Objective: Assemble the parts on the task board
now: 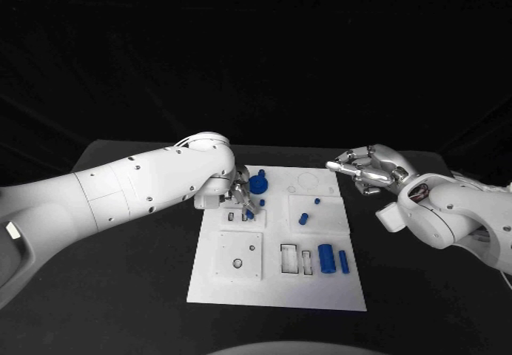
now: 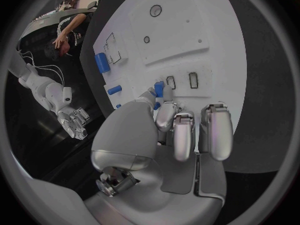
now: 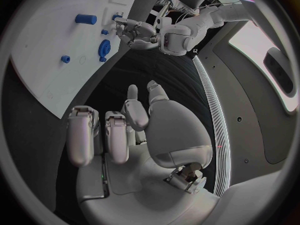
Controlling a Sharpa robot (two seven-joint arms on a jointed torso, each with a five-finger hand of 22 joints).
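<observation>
Blue plastic peg [image 2: 159, 89] pinched upright in the silver left hand [image 1: 237, 198] hangs just above the small slots [image 2: 192, 80] at the left side of the white task board [image 1: 320, 288], its long axis pointing down at them. Nearer the work than the right hand [image 1: 368, 170], the left arm leads. That right hand hovers off the board over the black surface [image 1: 427, 296], fingers curled on nothing.

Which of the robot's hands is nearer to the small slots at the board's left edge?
The left hand: it is right over the slots, holding a blue part. The right hand hovers off the task board's far right corner.
</observation>
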